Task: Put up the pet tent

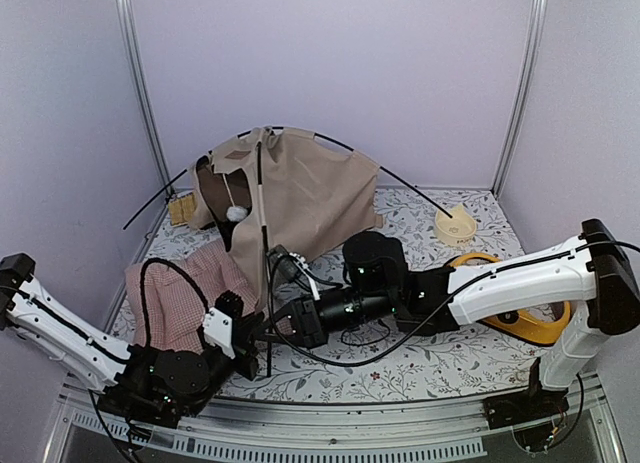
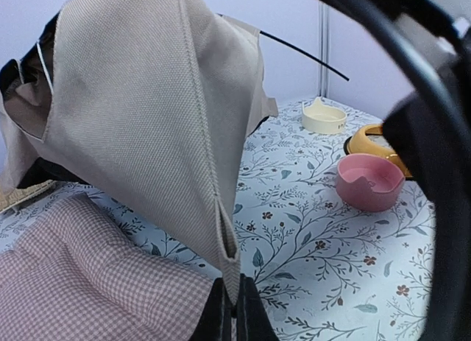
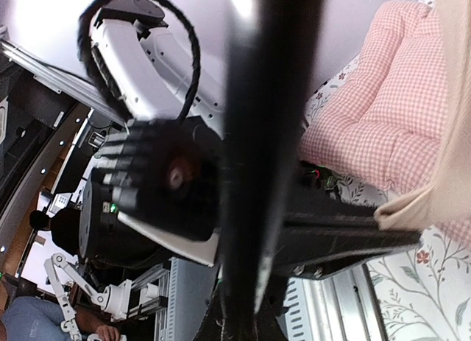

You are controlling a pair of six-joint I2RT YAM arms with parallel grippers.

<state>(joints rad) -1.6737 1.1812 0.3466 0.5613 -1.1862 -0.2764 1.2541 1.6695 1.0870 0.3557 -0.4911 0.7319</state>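
Note:
The pet tent [image 1: 300, 188] stands half raised at the back left: beige fabric, thin black poles, a brown label [image 1: 233, 155] and a white pom-pom [image 1: 237, 213]. My left gripper [image 1: 256, 333] is low at the front and shut on a bottom corner of the beige fabric [image 2: 147, 113], pinched between its fingertips [image 2: 234, 315]. My right gripper [image 1: 280, 331] reaches in from the right and is shut on a black tent pole [image 1: 265, 283]. That pole fills the right wrist view [image 3: 257, 135], blurred, running down into the jaws [image 3: 250, 322].
A pink checked cushion [image 1: 185, 293] lies front left beside my left arm. A cream bowl [image 1: 455, 224] sits at the back right and a yellow bowl [image 1: 525, 323] stand under my right arm. A pink bowl [image 2: 369, 181] shows in the left wrist view. Cage posts flank the table.

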